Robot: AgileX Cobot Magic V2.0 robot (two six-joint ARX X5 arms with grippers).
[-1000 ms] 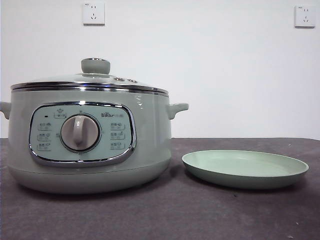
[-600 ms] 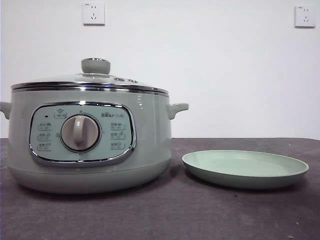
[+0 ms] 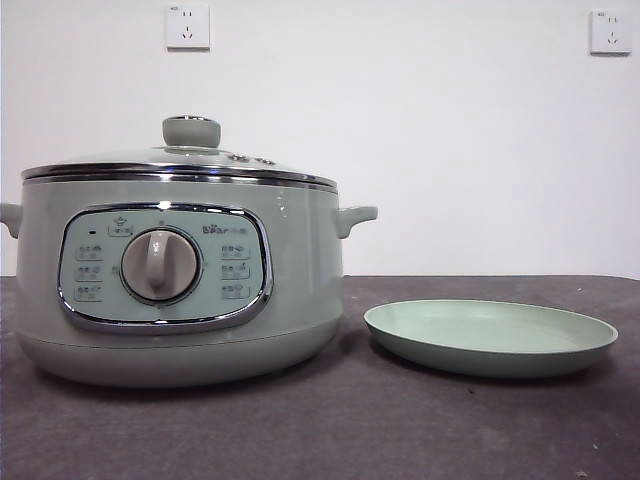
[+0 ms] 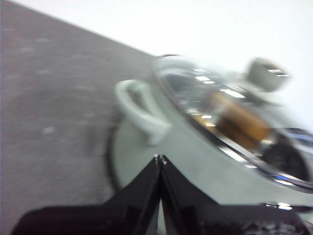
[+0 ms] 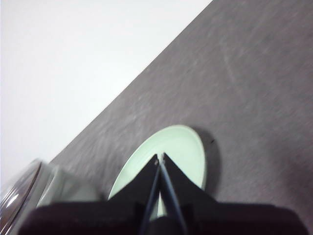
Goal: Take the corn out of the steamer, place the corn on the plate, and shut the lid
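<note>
Sage-green steamer point(image 3: 175, 280) with lid point(image 3: 180, 165) on, orange corn point(image 4: 237, 120) visible through glass; empty pale-green plate point(image 3: 490, 338) beside it on counter point(image 3: 330, 430). Left gripper point(image 4: 160, 158) and right gripper point(image 5: 159, 157): jaws clenched, empty.

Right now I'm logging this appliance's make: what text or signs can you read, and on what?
"Bear": on the steamer control panel, above the dial.
Button labels on that panel: too small to read.
Wall sockets: small marks, unreadable.
Plate and lid: no text.
</note>
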